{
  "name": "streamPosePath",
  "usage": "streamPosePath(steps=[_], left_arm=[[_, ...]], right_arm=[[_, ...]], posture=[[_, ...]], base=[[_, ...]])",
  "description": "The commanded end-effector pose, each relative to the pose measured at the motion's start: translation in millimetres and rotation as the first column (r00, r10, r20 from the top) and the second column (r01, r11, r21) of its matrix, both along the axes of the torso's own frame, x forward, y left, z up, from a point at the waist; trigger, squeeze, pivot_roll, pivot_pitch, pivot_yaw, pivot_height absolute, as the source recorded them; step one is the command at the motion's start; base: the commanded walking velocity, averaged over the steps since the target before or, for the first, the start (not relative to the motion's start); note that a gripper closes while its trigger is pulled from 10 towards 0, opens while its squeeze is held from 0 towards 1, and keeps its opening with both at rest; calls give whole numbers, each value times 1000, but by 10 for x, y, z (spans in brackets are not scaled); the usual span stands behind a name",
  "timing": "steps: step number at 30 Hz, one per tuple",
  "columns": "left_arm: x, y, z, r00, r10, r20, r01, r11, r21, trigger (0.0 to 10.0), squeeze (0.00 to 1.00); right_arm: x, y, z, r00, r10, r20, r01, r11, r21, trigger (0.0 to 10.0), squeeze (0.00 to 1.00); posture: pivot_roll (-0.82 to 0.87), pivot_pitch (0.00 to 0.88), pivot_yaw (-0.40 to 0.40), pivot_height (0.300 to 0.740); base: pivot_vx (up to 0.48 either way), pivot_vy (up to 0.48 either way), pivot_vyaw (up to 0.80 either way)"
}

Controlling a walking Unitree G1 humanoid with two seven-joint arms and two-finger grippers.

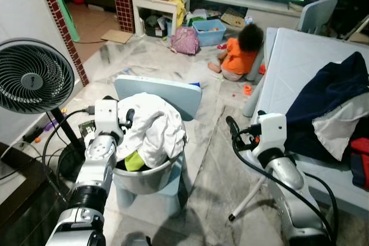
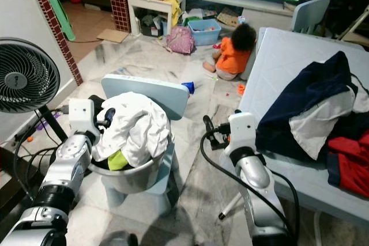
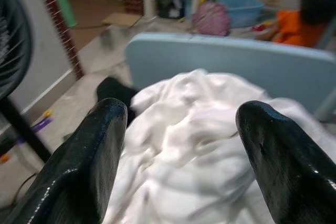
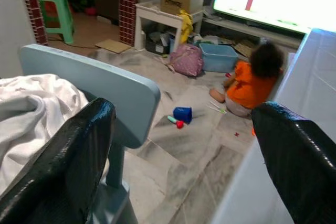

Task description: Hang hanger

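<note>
hovering at the white laundry (image 1: 151,128) in the basin (image 1: 147,180), your left gripper (image 3: 181,145) gapes empty; your right gripper (image 4: 184,156) likewise spread wide.

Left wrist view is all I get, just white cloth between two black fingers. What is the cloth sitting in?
Observer: The white cloth is heaped in a grey basin that stands on a pale blue chair.
Operator: Is there anything else in the basin?
Observer: Yes, a yellow-green garment peeks out under the white one.
Operator: Where is my other claw?
Observer: The right claw is raised beside a pale blue table, with nothing between its open fingers.
Operator: What is on that table?
Observer: A pile of clothes: a navy garment on top, and a red one at the near edge.
</note>
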State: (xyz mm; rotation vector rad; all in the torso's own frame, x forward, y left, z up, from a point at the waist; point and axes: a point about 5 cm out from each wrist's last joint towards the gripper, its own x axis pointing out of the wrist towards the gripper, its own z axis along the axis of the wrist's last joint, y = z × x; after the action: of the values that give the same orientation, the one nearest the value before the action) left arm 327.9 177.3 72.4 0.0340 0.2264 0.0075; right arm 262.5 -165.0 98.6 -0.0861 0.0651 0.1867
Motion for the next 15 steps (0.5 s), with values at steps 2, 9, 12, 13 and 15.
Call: streamPosePath(steps=[2,9,12,13,15], left_arm=[[127,-136,26,995,-93,-32,91,995,-51,10000,0],[156,-356,-89,972,-189,-141,179,980,-82,10000,0],[132,-419,-186,955,-209,-210,194,977,-89,10000,0],[129,-436,-214,948,-218,-233,202,975,-91,10000,0],[132,-425,-240,944,-204,-259,184,978,-100,10000,0]], right_arm=[[-67,-43,131,1000,4,17,-4,1000,2,10000,0],[-316,2,335,995,98,3,-98,994,47,10000,0],[-397,34,367,990,142,-7,-142,989,39,10000,0],[-434,74,379,983,183,-25,-180,981,73,10000,0],[-487,143,405,965,259,-45,-253,962,103,10000,0]], posture=[[-56,0,-73,740],[-132,41,-76,740],[-157,55,-81,740],[-165,61,-84,740],[-173,67,-86,740]], base=[[0,0,0],[0,0,0],[0,0,0],[0,0,0],[0,0,0]])
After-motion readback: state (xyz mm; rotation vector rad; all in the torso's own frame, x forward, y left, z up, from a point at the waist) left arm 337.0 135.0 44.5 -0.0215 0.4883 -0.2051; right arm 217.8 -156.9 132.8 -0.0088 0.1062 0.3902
